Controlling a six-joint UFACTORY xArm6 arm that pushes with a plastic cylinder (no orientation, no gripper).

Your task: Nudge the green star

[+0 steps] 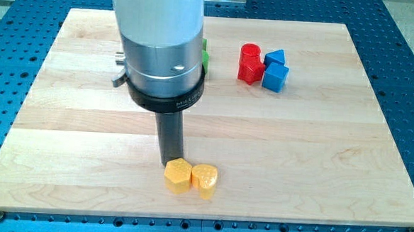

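Nearest, a yellow hexagon block [177, 175] touches a yellow heart block [205, 180]; my tip [170, 163] stands just behind the hexagon, bare, grasping nothing. Farther back, the green star [205, 53], probably mostly hidden behind the arm, sits left of the red blocks [250, 63] and blue blocks [275, 70].

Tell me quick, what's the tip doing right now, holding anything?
My tip: a bare rod, holding nothing; it stands just behind the yellow hexagon, contact unclear. The green block is mostly hidden behind the arm.
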